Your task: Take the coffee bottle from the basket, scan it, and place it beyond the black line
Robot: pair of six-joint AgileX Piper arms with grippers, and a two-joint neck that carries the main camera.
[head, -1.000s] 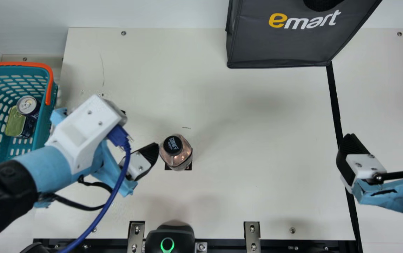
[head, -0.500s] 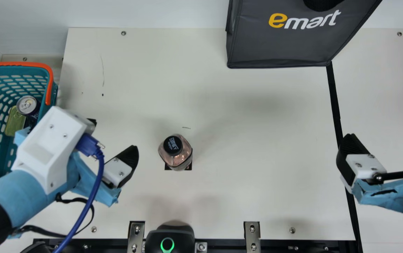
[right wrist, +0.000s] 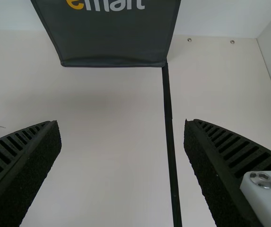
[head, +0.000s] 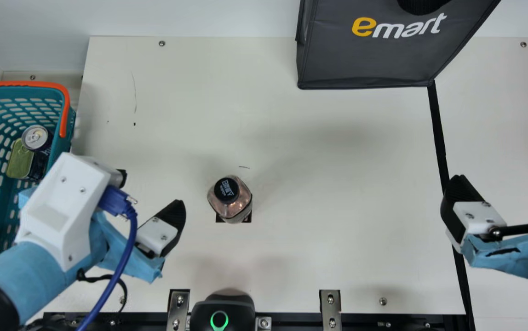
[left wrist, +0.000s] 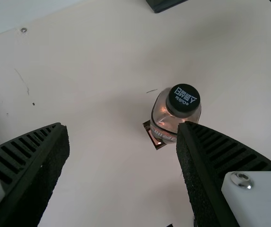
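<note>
while the left hand (head: 152,188) gapes, bottle (head: 235,206) stands apart

The main view looks steeply down from high above the worktop (head: 319,184), facing the far side, taking in the basket (head: 38,93) at left, the black line (head: 439,133) at right and the scanner (head: 236,305) at the near edge. The left wrist view looks down from closer in, past the left gripper (head: 152,187); it shares the bottle (head: 234,202) with the main view. The right wrist view, also close, faces down and far past the right gripper (head: 502,178), across the line. All three views share part of the bag (head: 360,59).
</note>
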